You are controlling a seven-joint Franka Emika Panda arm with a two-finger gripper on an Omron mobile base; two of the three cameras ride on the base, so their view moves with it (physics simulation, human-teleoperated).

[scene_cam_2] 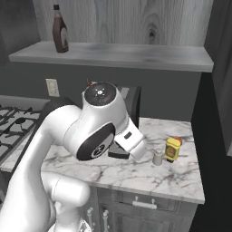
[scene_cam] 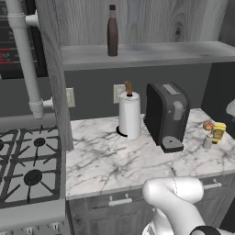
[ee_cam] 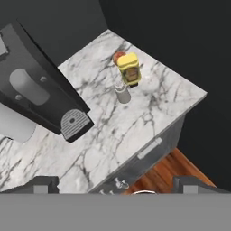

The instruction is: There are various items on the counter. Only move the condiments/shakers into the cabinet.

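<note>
One brown bottle (scene_cam: 112, 31) we see on the cabinet (scene_cam: 147, 54) shelf; yellow bottle (ee_cam: 129, 68) & shaker (ee_cam: 122, 94) stand at desk's (scene_cam: 110, 156) far-right corner. Hand (ee_cam: 115, 184) wide, holding nothing.

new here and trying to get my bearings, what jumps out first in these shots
The black coffee machine stands mid-way along the white marble counter, with a white paper-towel roll just to its left. Near the counter's right end a yellow squeeze bottle and a small pale shaker huddle together. Up on the pale grey cabinet shelf, a tall dark brown bottle stands upright alone.
</note>
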